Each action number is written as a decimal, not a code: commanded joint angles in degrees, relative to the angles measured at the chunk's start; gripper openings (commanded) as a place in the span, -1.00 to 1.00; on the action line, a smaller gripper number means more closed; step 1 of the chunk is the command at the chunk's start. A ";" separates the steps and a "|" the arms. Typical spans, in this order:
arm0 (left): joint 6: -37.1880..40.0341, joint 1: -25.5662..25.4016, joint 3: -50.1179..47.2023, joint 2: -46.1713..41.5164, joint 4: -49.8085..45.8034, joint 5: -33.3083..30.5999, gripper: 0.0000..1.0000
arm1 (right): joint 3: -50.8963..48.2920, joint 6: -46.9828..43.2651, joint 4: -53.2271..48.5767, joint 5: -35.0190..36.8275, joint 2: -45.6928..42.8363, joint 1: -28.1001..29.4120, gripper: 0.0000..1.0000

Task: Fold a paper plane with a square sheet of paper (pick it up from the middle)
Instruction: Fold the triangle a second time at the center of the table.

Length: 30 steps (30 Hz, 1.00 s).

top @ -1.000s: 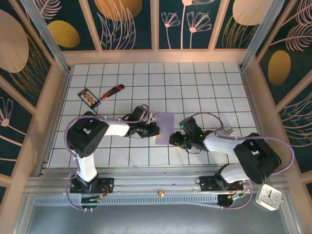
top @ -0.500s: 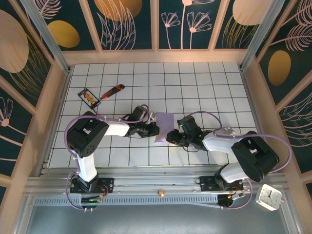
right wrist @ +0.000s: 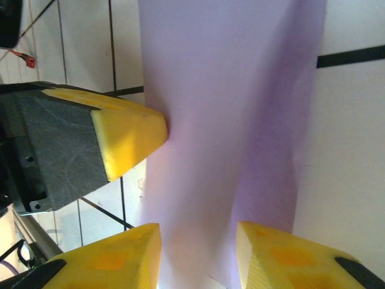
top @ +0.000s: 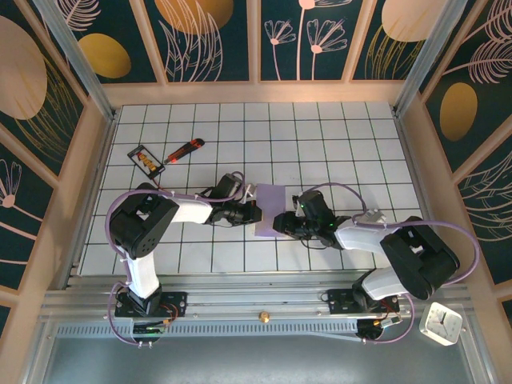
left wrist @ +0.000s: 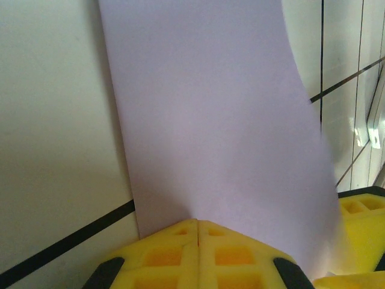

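Observation:
The square sheet of paper (top: 269, 206), pale lavender, lies mid-table as a narrow strip between my two grippers. My left gripper (top: 254, 213) is shut, its yellow fingertips (left wrist: 198, 232) pressed together right at the sheet's (left wrist: 210, 120) left edge. The same tip (right wrist: 141, 129) touches that edge in the right wrist view. My right gripper (top: 279, 222) is open at the sheet's near right corner. Its two yellow fingers (right wrist: 120, 256) straddle a raised, bowed part of the paper (right wrist: 228, 120), with a darker crease on the right. No paper plane shape shows.
A red-orange utility knife (top: 185, 150) and a small black-framed card (top: 146, 159) lie at the far left of the tiled table (top: 336, 136). Wooden walls ring the table. A white clock (top: 441, 322) sits off the table at the near right.
My right gripper has risen slightly at the sheet's near right corner and its jaws have widened a little. The sheet bowed up there. My left gripper stayed put.

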 commanded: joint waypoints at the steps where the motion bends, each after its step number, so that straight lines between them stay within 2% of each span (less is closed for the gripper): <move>1: 1.48 -0.36 -1.01 1.61 -5.77 -0.63 -1.00 | -0.69 0.05 3.38 -1.66 -0.05 -1.23 -0.18; 11: 1.96 -0.35 -0.48 1.78 -6.47 -0.49 -1.00 | 1.32 -0.05 3.82 -3.45 2.54 -4.82 -0.11; 15: 2.47 -0.39 0.04 2.04 -7.00 -0.63 -1.00 | 3.96 0.99 1.35 -2.94 5.37 -5.82 -0.23; 21: 3.36 -0.35 1.04 1.91 -8.12 -1.02 -1.00 | 7.08 3.12 1.19 -3.35 9.35 -5.84 -0.61; 26: 4.55 -0.32 2.92 1.52 -9.35 -1.42 -1.00 | 8.09 4.89 -0.97 -2.34 10.09 -7.57 -0.75; 30: 6.83 -0.36 3.83 -1.18 -9.14 -2.47 -0.51 | 8.28 8.71 -1.74 -2.60 9.50 -7.61 -0.90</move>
